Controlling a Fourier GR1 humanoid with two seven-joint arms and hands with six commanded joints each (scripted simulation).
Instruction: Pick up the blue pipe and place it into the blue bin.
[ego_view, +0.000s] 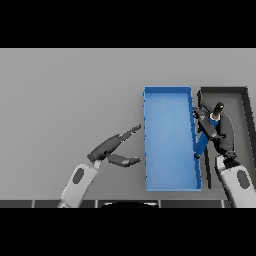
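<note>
The blue pipe (202, 143) is held tilted in my right hand (219, 131), whose fingers are curled round it. Hand and pipe are above the strip between the blue bin (150, 140) and the dark bin, with the pipe's lower end over the blue bin's right side. A small blue part of the pipe shows near the thumb at the top of the hand. The blue bin is a long open box at the centre right of the grey table. My left hand (111, 148) is open and idle on the table, just left of the blue bin.
A dark bin (246, 107) stands directly to the right of the blue bin, partly under my right arm. The grey table (70, 95) stretches wide to the left and behind the bins.
</note>
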